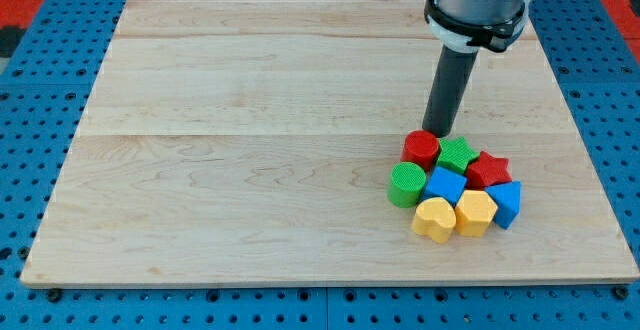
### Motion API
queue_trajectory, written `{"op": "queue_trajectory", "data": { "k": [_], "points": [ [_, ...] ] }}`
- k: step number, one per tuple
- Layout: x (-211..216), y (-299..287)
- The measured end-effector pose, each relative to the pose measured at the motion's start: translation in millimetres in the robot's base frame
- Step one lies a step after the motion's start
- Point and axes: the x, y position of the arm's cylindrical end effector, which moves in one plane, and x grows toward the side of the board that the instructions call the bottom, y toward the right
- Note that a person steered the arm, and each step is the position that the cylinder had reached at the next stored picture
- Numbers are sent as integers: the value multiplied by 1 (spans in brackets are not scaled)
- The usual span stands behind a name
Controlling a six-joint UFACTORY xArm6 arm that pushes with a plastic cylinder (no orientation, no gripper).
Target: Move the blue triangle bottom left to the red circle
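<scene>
Your wooden board holds one tight cluster at the view's lower right. The blue triangle sits on its right edge, well past the red circle. My tip, no hand to open or close, stands just behind that circle, not yet placed to push.

One raised view looks obliquely down across the whole board

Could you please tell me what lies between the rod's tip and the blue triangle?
In the camera view, the green star and red star lie between my tip and the blue triangle, all packed in one cluster.
</scene>
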Motion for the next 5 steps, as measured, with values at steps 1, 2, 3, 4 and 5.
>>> {"op": "queue_trajectory", "data": {
  "k": [1,2,3,4,5],
  "points": [
    [0,0],
    [0,0],
    [0,0],
    [7,7],
    [9,10]
  ]
}}
